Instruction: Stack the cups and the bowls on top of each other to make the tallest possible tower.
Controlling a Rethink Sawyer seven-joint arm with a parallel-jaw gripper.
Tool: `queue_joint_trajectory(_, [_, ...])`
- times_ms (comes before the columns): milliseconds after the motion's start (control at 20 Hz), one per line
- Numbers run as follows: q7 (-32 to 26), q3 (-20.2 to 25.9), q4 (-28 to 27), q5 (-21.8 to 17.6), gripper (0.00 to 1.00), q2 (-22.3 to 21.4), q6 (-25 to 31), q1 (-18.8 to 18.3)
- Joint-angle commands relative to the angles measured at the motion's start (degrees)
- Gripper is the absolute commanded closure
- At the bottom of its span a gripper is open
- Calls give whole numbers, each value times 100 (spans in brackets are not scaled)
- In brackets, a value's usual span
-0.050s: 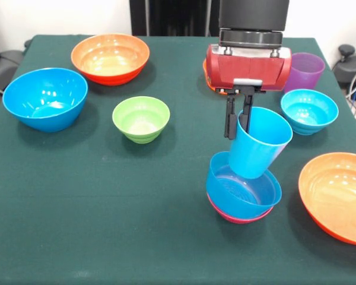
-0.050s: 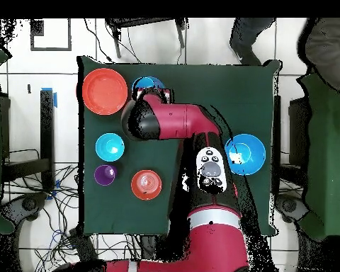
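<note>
Green cloth covers the desk (image 1: 107, 237), where spare bowls lie scattered. Nearer the front, the tower (image 1: 243, 199) is a blue bowl nested in a pink one. Over it, the pincer (image 1: 238, 122) clamps the rim of the light blue cup (image 1: 258, 142), tilted, its base just inside the bowl, probably for seating.

The arm (image 2: 174, 122) hides the green bowl overhead, apparently.
</note>
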Motion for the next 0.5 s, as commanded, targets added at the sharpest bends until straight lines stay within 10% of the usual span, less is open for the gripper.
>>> queue_joint_trajectory(50, [200,256,-172,-321,100,150,3,134])
queue_joint_trajectory(500, [242,198,-176,-316,100,142,-43,183])
